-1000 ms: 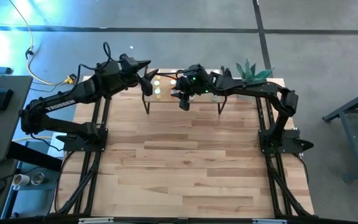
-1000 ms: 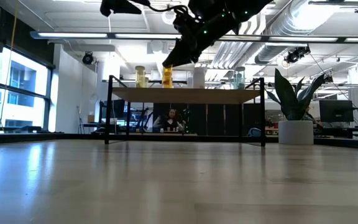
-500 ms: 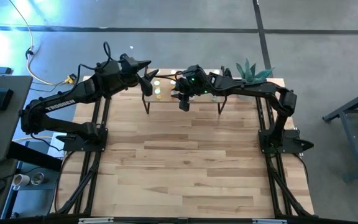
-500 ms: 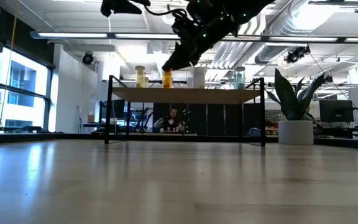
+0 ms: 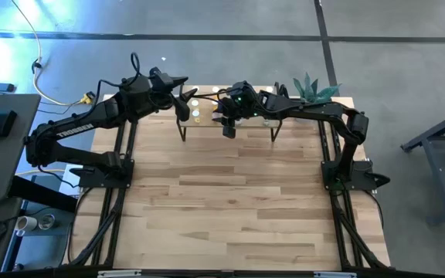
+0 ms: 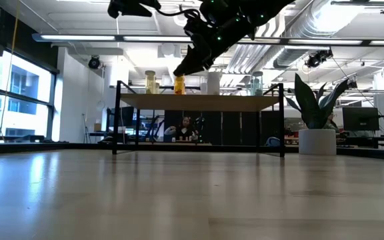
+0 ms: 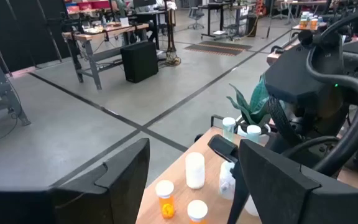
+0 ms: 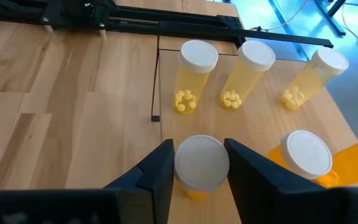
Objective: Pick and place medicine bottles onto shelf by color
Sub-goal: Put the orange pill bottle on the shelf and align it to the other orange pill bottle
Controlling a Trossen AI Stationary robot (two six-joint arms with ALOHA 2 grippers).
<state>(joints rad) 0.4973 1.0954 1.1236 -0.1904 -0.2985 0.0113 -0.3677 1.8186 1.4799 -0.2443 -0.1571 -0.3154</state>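
Observation:
The shelf (image 6: 199, 100) stands at the table's far edge and carries medicine bottles. In the right wrist view three yellow ones (image 8: 191, 78) stand in a row, with an orange one (image 8: 306, 155) nearer. My right gripper (image 8: 201, 155) reaches over the shelf (image 5: 253, 122) and is shut on another orange bottle (image 6: 179, 85), which stands on the board. White (image 6: 212, 82) and clear greenish (image 6: 257, 83) bottles stand further right. My left gripper (image 7: 194, 177) hovers open above the shelf's left end (image 5: 184, 96), with nothing between its fingers. My right gripper pinches the orange bottle's white cap (image 8: 182, 165) between its two fingers (image 8: 160, 168), one on each side. The fingers slant down from the table's right side. The bottle stands upright with its base on the shelf board (image 6: 179, 93).
A potted plant (image 5: 311, 89) stands at the far right corner, just right of the shelf. The shelf's thin black legs (image 6: 117, 120) reach down to the table. The wide wooden tabletop (image 5: 230, 201) stretches toward the near edge.

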